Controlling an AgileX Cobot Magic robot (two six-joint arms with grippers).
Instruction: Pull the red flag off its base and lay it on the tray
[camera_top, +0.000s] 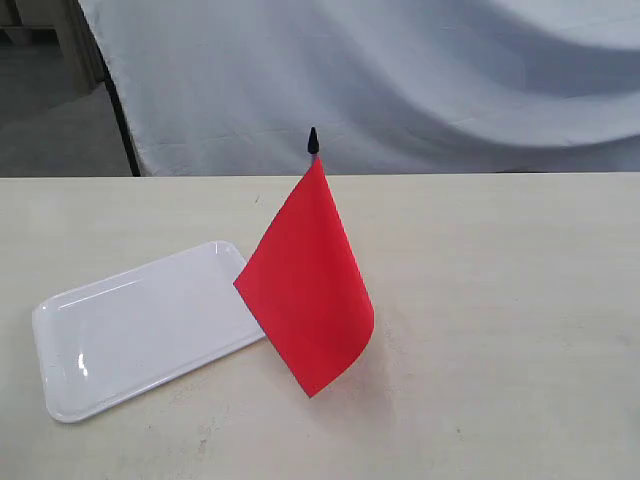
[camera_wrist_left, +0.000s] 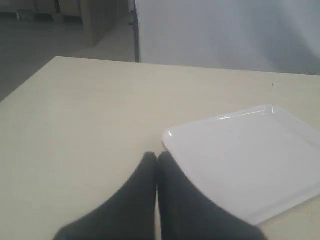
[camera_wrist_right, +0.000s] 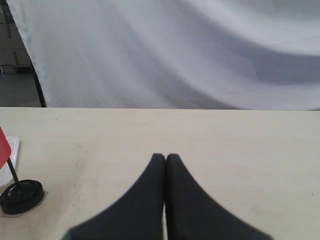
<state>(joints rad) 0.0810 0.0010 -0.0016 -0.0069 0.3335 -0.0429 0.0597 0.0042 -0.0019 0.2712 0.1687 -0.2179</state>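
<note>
Currently: flag (camera_top: 310, 290), upright in base (camera_wrist_right: 21, 196), standing on counter (camera_top: 500, 300) just beside tray (camera_top: 140, 330); left claw (camera_wrist_left: 157, 159), fingers pressed together, near tray's corner; right claw (camera_wrist_right: 165, 159), fingers pressed together, well apart from tray.

red flag (camera_top: 310, 285): cloth on thin black stick, pointed tip, held upright in base (camera_wrist_right: 21, 195).
base: small black disc, set on tabletop (camera_top: 500, 300).
tray (camera_top: 140, 325): glossy white rectangle, laid flat just left of red flag.

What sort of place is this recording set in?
Probably a staged robot test bench: a pale table, a white cloth backdrop hung behind it, and few props, a red flag and a white tray.
</note>
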